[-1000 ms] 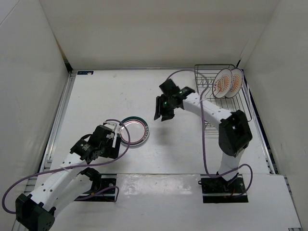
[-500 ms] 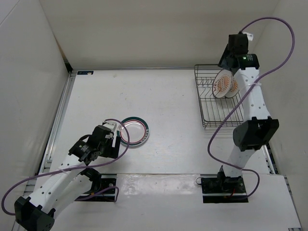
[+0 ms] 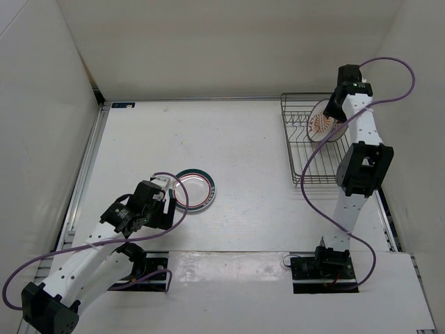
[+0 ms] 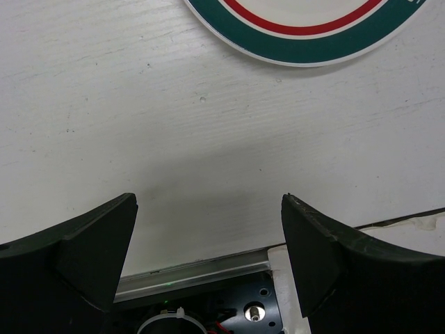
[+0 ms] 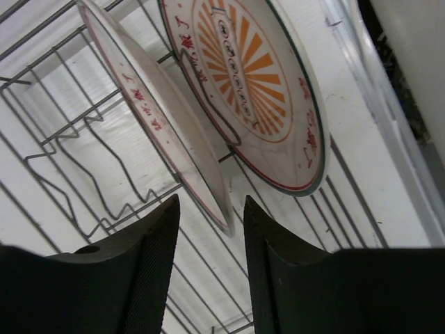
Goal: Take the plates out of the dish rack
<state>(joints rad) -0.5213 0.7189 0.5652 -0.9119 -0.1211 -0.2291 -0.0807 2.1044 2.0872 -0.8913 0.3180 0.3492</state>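
While left pincer (image 4: 208, 202), right pincer (image 5: 210, 202) gape — two sunburst plates (image 5: 250, 83) in dish rack (image 3: 309, 156), one ringed plate (image 3: 195, 189) outside.

Left arm (image 3: 90, 254), white links with black joints: folded low beside its base. Left gripper (image 4: 208, 202), black, two-finger: faces down, jaws spread wide.
Right arm (image 3: 361, 136), same build: extended far forward. Right gripper (image 5: 211, 209): tilted down, jaws narrowly parted.

Ringed plate (image 4: 306, 31) cut off at top edge, sunburst plates (image 3: 321, 124) partly behind right arm (image 3: 362, 129).
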